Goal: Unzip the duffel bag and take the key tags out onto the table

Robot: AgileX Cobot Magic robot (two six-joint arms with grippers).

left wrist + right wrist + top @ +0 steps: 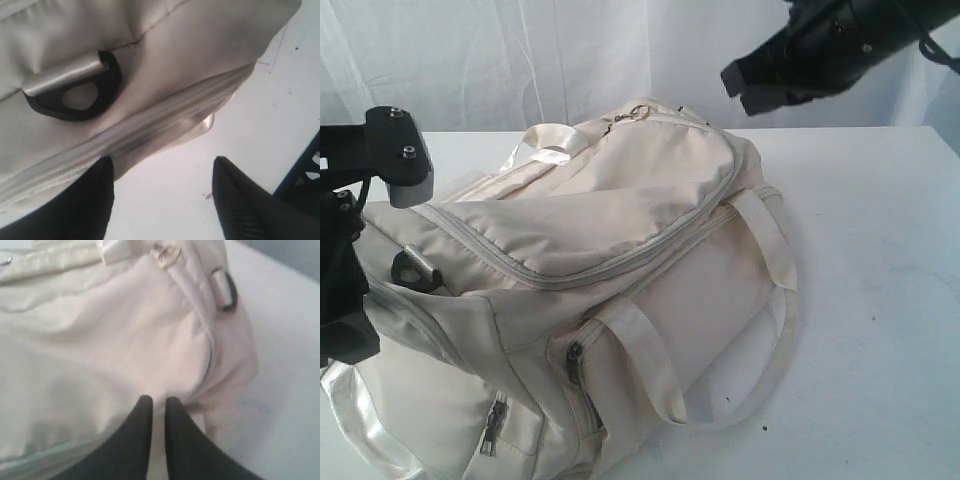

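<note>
A: Exterior. The duffel bag [620, 230] sits on the table [880, 250], left of centre. Its main zipper [570, 277] is closed all round, with the pull [638, 112] at the far end. Key tags not visible; presumably inside.
B: Arms?
A: Left arm [342, 250] is at the bag's near end. Right gripper [742, 88] hangs above the far end, clear of the fabric.
B: Left wrist?
A: Left gripper [161, 167] is part open and empty, over bare table just beside the bag's edge, near a zipper line and a black D-ring [75, 95].
B: Right wrist?
A: Fingers nearly pressed together with only a slit between, nothing pinched. They point at the top panel; the pull is well ahead.
B: Step?
A: Judged: unzipping not begun. Next, the right gripper must reach the pull and pinch it, while the left braces the bag against the drag.
</note>
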